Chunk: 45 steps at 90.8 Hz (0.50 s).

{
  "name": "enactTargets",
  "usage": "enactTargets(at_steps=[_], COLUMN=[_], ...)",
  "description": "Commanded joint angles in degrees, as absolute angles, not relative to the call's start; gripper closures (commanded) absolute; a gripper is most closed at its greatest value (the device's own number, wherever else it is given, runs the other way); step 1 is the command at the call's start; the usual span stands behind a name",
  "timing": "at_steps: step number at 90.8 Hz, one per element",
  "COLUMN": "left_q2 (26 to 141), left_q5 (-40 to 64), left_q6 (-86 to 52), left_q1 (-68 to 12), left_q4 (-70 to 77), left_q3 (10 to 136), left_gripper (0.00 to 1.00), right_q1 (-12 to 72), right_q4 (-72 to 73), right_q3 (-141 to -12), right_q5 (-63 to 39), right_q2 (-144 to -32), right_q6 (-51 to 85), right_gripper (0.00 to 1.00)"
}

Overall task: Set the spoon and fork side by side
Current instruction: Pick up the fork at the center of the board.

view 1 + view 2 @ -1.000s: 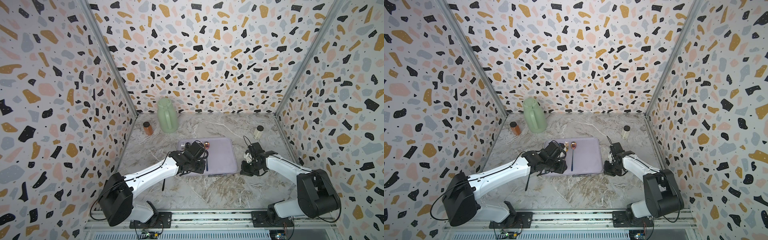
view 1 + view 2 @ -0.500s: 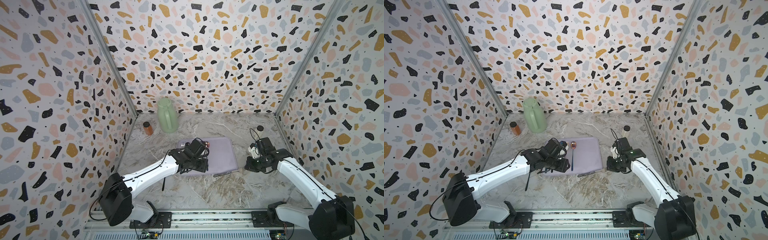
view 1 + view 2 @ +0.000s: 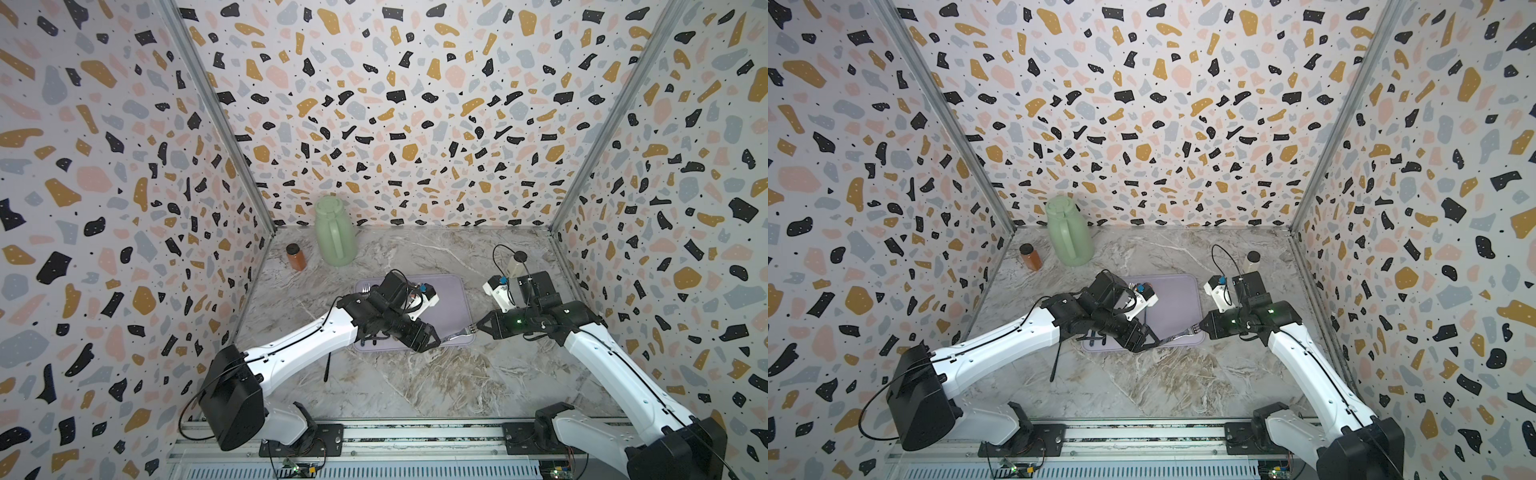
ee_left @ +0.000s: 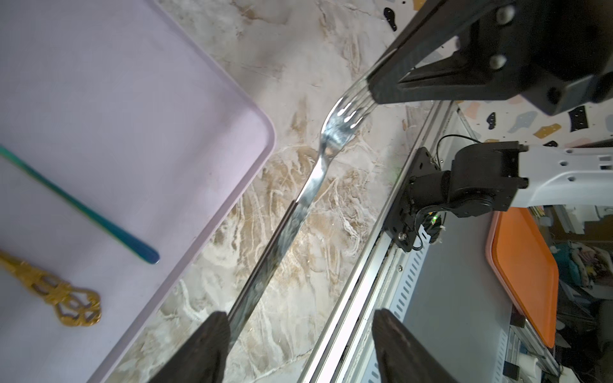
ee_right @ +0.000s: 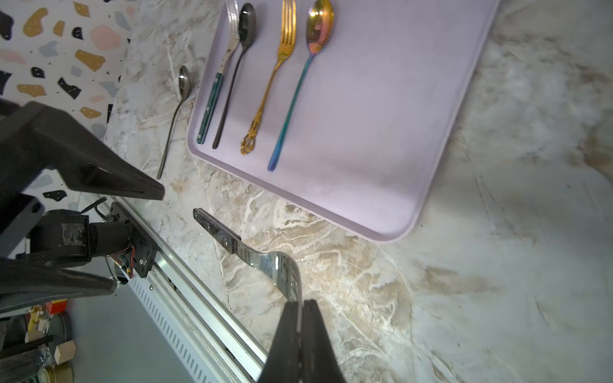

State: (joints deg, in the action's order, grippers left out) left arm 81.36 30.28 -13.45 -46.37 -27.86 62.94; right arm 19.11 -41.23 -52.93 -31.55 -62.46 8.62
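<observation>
Your right fingers (image 5: 286, 338) are pinched tight on the tines of the steel fork (image 4: 287, 228). Your left fingers (image 4: 205, 348) stand wide apart, with the handle's end just short of one of them and the other well clear, so nothing is clamped on that side. The steel fork appears to hang above the desk (image 5: 365, 298), just off the near right corner of the tray (image 5: 381, 116). I read this as the handover step, with the right side carrying the load alone. A grip that far out on the tines is thin, so expect the handle to droop or swing. Back your left arm straight away from the handle without brushing it, then move the right arm slowly. The tray holds two pairs along its left half: a teal-handled fork (image 5: 209, 109) touching a black spoon (image 5: 232, 83), then a gold fork (image 5: 275, 73) beside a rainbow spoon (image 5: 319, 25). Its right half is bare, which looks like the place to lay the steel fork parallel to the others. Its likely partner, the grey spoon (image 5: 184, 81), lies on the desk just outside the tray's left edge.
</observation>
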Motion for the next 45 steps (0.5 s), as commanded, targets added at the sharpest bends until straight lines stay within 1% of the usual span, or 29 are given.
enactTargets(at_steps=[1, 7, 13, 21, 27, 34, 40, 45], left_q2=[82.97, 84.04, 84.13, 83.15, 83.22, 82.62, 81.89, 81.91], left_q5=[34.18, 34.96, 31.91, 23.30, 17.67, 4.44, -9.80, -15.57], left_q6=[-11.55, -12.06, -12.50, -11.14, -9.68, -7.68, -4.97, -3.54], left_q1=[-46.76, -46.76, -46.98, -48.92, -51.16, -55.16, -59.39, -60.82], left_q4=[-24.18, -23.50, -23.47, -24.49, -25.84, -27.00, -26.25, -25.69], left_q3=[60.84, 60.21, 59.72, 58.92, 59.22, 59.33, 58.22, 57.92], left_gripper=[0.29, 0.30, 0.33, 0.34, 0.36, 0.41, 0.41, 0.42], right_q1=[20.08, 20.43, 20.51, 20.64, 20.61, 20.66, 20.73, 20.72], right_q4=[-36.91, -35.47, -35.24, -36.56, -37.69, -38.86, -39.94, -40.39], right_q3=[-55.98, -55.91, -56.18, -57.18, -57.83, -58.22, -58.42, -58.45], right_q5=[-36.48, -36.56, -36.65, -36.59, -37.24, -37.37, -37.02, -37.16], right_q2=[-62.59, -62.41, -62.47, -63.49, -64.76, -66.02, -66.79, -67.04], right_q6=[2.75, 1.74, 1.13, 0.87, 0.89, 1.56, 1.68, 1.61], right_gripper=[1.00, 1.00, 1.00, 1.00, 1.00, 1.00, 1.00, 1.00])
